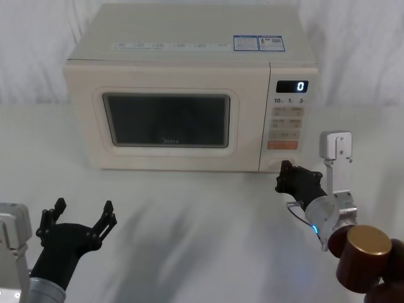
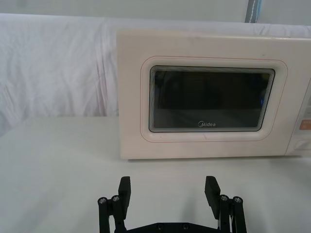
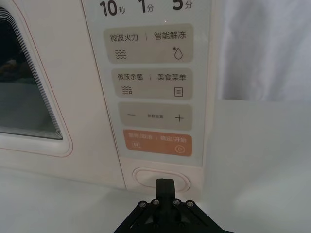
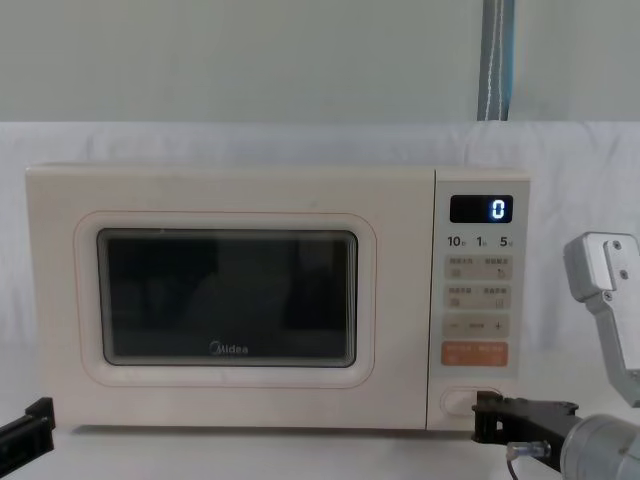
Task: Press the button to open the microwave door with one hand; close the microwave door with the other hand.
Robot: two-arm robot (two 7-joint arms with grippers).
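Cream-white and pill-shaped with a raised rim, the button [image 3: 162, 177] sits at the foot of the narrow keypad panel [image 1: 288, 123], directly below the orange key [image 3: 157, 142]. The right gripper [image 3: 165, 186] has its black fingers drawn together into a single tip, gripping nothing, and that tip lies against the button's front; from the chest view the fingertip meets the button's right end. A thin black cable loop [image 4: 525, 453] hangs under its grey wrist. To the left of the panel, the microwave door [image 1: 165, 118] lies flush and closed, a wide smooth cream panel with a dark rounded window [image 2: 210, 99] and a small logo low on its glass. The microwave [image 1: 189, 38] stands on a white table [image 1: 202, 221] before a wrinkled white cloth backdrop [image 2: 58, 68]. The left gripper [image 1: 79, 213] hovers low over the table in front of the door, well apart from it, fingers spread wide and empty.
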